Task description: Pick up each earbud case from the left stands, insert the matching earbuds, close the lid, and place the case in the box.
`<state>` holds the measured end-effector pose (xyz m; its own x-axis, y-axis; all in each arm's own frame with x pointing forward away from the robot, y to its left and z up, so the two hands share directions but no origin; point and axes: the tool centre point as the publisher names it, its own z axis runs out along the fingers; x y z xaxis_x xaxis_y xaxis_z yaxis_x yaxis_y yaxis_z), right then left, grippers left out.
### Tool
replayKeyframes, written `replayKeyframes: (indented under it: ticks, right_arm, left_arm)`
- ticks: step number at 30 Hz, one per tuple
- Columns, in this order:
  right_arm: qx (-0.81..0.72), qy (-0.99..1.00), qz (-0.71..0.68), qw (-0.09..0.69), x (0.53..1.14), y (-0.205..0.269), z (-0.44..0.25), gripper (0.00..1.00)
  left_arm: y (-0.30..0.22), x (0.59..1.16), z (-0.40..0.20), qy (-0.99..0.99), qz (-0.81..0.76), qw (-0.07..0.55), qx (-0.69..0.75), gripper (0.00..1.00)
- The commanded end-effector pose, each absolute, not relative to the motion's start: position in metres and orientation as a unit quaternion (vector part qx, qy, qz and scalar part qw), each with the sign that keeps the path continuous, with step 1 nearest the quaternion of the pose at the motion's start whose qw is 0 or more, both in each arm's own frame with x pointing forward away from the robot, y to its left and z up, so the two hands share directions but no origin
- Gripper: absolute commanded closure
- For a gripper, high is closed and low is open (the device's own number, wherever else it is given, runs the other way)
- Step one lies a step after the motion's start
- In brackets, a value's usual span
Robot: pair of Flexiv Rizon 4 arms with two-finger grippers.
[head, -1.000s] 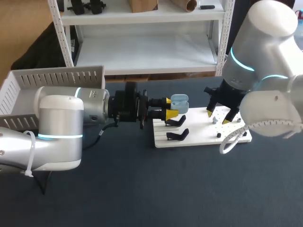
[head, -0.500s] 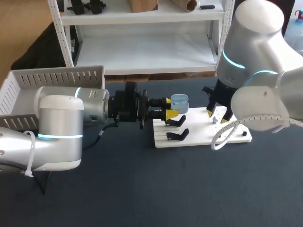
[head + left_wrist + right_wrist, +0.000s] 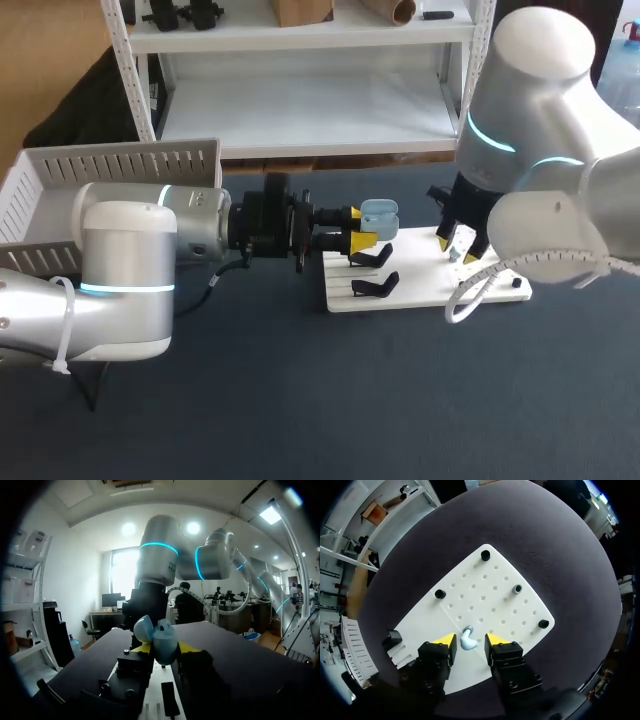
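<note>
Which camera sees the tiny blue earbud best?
The right wrist view: the earbud lies on the white board between the right claw's open fingers. Head view barely shows it; left wrist view doesn't.

The left gripper (image 3: 361,230) clamps a pale blue plastic earbud case (image 3: 379,213), lid open, just above two black curved stands (image 3: 376,272) on a flat white pegboard (image 3: 420,285). Beyond it, the right gripper (image 3: 457,248) hangs over the board, fingers apart.

The dark counter (image 3: 330,400) carries a white pegboard (image 3: 418,282) near its far edge. Left of the pegboard, a white slatted box (image 3: 120,160) seems to rest at the counter's corner.
</note>
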<state>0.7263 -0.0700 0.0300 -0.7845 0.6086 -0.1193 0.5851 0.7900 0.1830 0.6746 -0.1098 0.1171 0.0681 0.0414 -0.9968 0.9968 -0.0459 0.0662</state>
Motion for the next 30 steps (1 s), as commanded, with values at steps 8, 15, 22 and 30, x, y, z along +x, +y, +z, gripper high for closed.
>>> replayKeyframes:
  ticks: [8,15,22,30]
  right_arm:
    - [0.314,0.943,0.068,0.085,0.7288,-0.0650,0.0259,0.68]
    - [0.313,0.944,0.067,0.084,0.7296,-0.0646,0.0258,0.74]
    - [0.311,0.944,0.066,0.084,0.7307,-0.0647,0.0254,0.84]
    - [0.311,0.944,0.066,0.084,0.7311,-0.0651,0.0260,1.00]
  left_arm:
    - [-0.1100,0.6748,0.1163,0.482,-0.483,0.496,0.537,1.00]
    - [-0.1100,0.6748,0.1163,0.482,-0.483,0.496,0.537,1.00]
    - [-0.1100,0.6748,0.1163,0.482,-0.483,0.496,0.537,1.00]
    - [-0.1100,0.6748,0.1163,0.482,-0.483,0.496,0.537,1.00]
